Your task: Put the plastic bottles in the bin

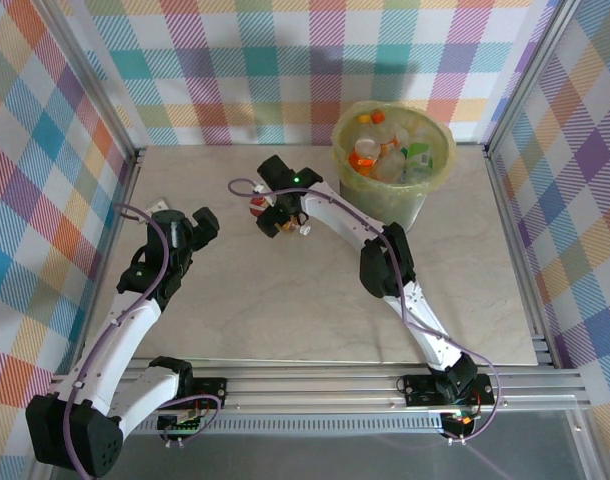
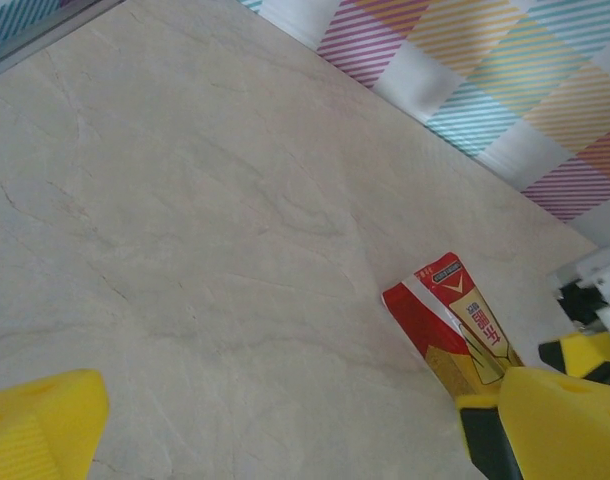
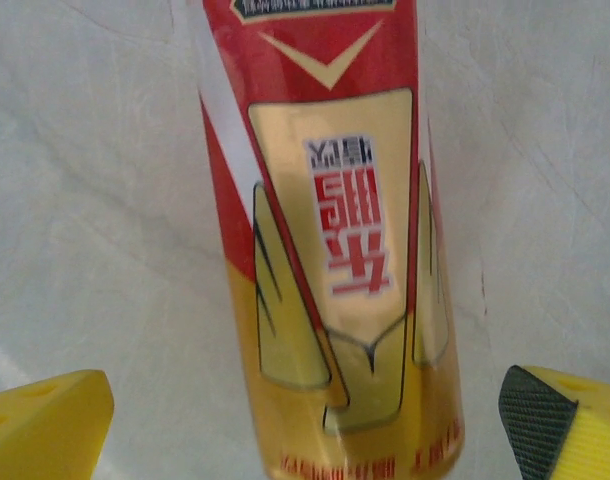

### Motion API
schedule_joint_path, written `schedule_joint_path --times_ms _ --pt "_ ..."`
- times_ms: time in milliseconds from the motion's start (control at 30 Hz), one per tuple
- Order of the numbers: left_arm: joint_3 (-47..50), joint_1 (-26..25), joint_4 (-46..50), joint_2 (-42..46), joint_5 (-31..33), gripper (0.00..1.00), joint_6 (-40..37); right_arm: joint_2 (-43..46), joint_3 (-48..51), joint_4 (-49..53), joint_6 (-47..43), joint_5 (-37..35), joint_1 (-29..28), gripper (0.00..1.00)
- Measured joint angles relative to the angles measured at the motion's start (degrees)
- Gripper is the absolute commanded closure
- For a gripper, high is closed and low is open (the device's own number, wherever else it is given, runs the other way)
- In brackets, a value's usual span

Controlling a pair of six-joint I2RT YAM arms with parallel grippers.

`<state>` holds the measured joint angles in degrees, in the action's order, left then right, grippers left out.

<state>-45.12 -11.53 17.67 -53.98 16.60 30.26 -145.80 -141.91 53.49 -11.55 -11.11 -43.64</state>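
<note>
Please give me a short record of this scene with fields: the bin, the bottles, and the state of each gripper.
bin: far right of the table, lined with a yellowish bag, several bottles inside
bottle on table: one, red and gold label, left of the bin
right gripper: open, fingers on either side of that bottle, not touching it
left gripper: open, empty, left of that bottle
task state: this bottle not yet gripped

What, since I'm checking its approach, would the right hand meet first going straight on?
The red-and-gold bottle on the table, centred ahead of the open right hand; how far off is unclear.
</note>
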Motion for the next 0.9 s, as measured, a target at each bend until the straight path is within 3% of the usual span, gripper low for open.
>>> schedule_joint_path --times_ms 333,700,900 --pt "0.4 0.0 -0.1 -1.6 -1.2 0.00 0.2 -4.2 -4.2 -5.5 -3.6 -1.9 0.3 0.00" --pt "0.4 0.0 -1.5 -2.3 -2.0 0.00 0.2 -7.7 -6.1 -6.6 -4.0 2.7 0.9 0.00" --pt "0.5 0.0 -1.6 -2.3 -2.0 0.00 0.2 -8.5 -6.3 -6.0 -3.8 4.8 0.9 0.10"
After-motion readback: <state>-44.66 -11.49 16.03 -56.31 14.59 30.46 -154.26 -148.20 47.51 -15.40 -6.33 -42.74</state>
